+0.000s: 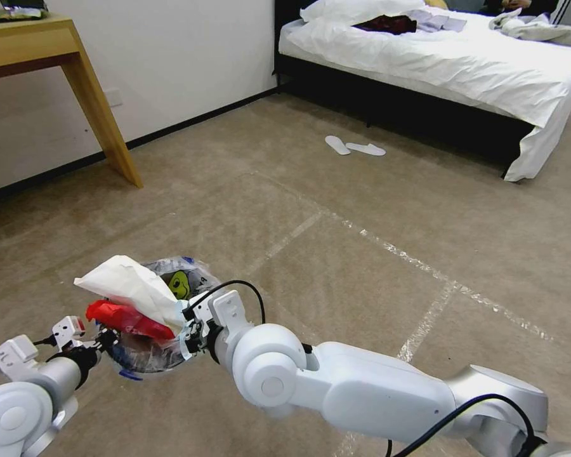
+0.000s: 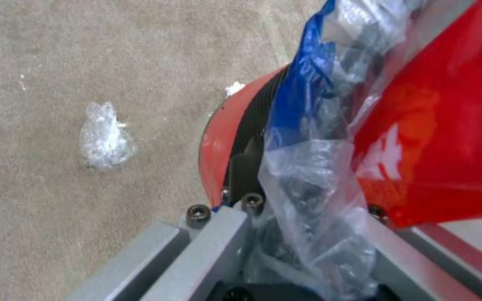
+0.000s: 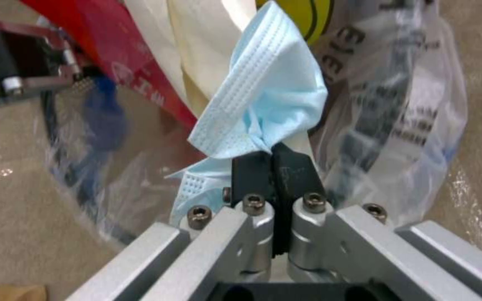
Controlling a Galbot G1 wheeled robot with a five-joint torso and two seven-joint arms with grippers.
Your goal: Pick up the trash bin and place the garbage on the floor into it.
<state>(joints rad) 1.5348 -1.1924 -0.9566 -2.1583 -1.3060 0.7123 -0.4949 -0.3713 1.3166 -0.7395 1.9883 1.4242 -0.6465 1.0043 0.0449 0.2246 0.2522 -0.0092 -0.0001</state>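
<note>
The left end effector (image 1: 101, 339) clamps the red trash bin (image 2: 221, 142) by its crinkly bagged rim, near left above the carpet. The right end effector (image 3: 274, 161) pinches a pleated light-blue mask (image 3: 263, 100) over it.

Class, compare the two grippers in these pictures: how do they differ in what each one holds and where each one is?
The left gripper is clamped on the rim of the trash bin, holding it above the floor; the right gripper is shut on a light-blue face mask. The left gripper sits at the bin's outer side, the right gripper over its opening, beside a white tissue and a red wrapper. Both are shut.
</note>
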